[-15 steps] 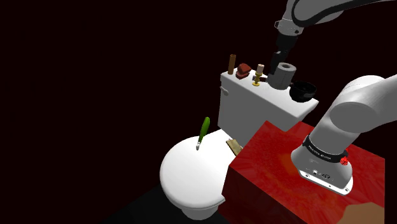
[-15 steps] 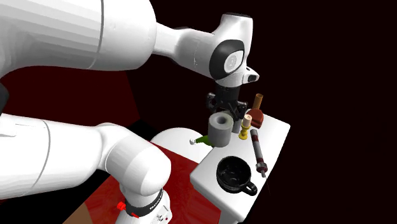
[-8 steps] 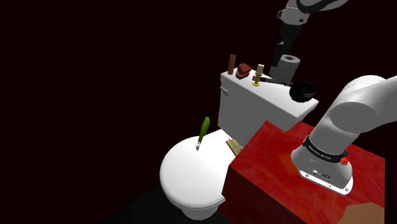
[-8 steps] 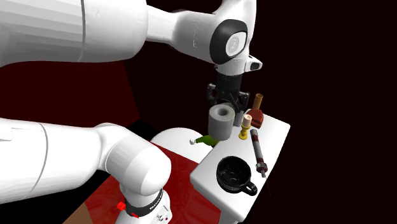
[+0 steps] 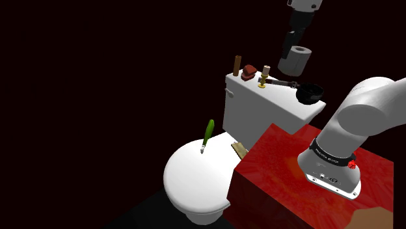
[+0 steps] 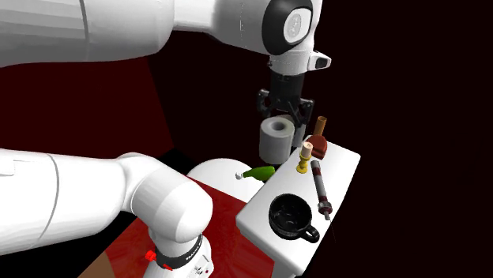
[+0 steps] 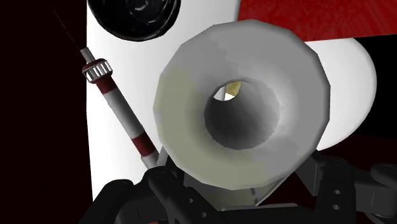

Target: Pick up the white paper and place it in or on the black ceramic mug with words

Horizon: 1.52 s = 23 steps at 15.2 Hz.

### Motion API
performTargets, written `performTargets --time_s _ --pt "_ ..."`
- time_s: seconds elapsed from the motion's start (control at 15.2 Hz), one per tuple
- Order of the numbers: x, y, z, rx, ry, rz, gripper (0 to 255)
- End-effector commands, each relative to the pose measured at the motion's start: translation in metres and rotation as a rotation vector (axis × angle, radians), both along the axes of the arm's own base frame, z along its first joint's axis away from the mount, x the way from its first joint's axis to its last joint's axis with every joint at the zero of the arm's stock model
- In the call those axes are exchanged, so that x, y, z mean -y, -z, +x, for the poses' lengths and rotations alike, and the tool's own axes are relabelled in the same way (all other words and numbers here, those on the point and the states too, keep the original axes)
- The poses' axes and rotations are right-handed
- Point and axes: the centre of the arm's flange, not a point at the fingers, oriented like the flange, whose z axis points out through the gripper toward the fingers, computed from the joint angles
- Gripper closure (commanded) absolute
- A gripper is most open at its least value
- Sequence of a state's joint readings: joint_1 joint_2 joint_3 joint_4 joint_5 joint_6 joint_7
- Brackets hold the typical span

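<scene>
A greyish-white paper roll (image 5: 297, 60) (image 6: 276, 140) hangs in the air above the white toilet tank lid (image 5: 260, 97). My gripper (image 5: 295, 47) (image 6: 284, 116) is shut on the roll's upper end. The wrist view looks down through the hollow core of the roll (image 7: 184, 108), with the black fingers (image 7: 167, 186) clasping it on both sides. The black mug (image 5: 310, 94) (image 6: 291, 216) (image 7: 133, 16) stands upright on the lid's near end, mouth up. It is lower than the roll and off to one side of it.
On the lid also lie a red-and-white striped tool (image 6: 319, 185) (image 7: 124, 121), a small yellow peg (image 5: 264, 77), a dark red object (image 5: 248, 73) and a brown stick (image 5: 237, 65). A green brush (image 5: 209, 133) rests on the toilet seat (image 5: 192, 179). The red stand (image 5: 293, 175) abuts the tank.
The gripper has risen with the roll, lifting it off the tank lid and carrying it slightly toward the shoulder view's right. The mug and other items have stayed put.
</scene>
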<state>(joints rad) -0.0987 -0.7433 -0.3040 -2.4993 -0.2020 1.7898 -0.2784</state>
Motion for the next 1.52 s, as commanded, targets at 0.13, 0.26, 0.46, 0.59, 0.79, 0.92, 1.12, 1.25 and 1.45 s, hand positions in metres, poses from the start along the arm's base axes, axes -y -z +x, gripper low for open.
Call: performTargets --time_s 0.13,0.26,0.46,0.59,0.79,0.92,1.12,1.25,1.45 --pt "0.021 -0.009 -0.034 0.000 0.000 0.000 255" --pt "0.035 -0.013 -0.056 0.000 0.000 0.000 255" --pt "0.055 -0.018 -0.090 0.000 0.000 0.000 255" --pt "0.069 -0.021 -0.112 0.000 0.000 0.000 255" --pt "0.088 -0.025 -0.143 0.000 0.000 0.000 255" --pt "0.088 -0.015 -0.143 0.000 0.000 0.000 255" --pt "0.088 0.001 -0.143 0.000 0.000 0.000 255" --pt "0.088 0.012 -0.143 0.000 0.000 0.000 255" --pt "0.088 0.028 -0.143 0.000 0.000 0.000 255"
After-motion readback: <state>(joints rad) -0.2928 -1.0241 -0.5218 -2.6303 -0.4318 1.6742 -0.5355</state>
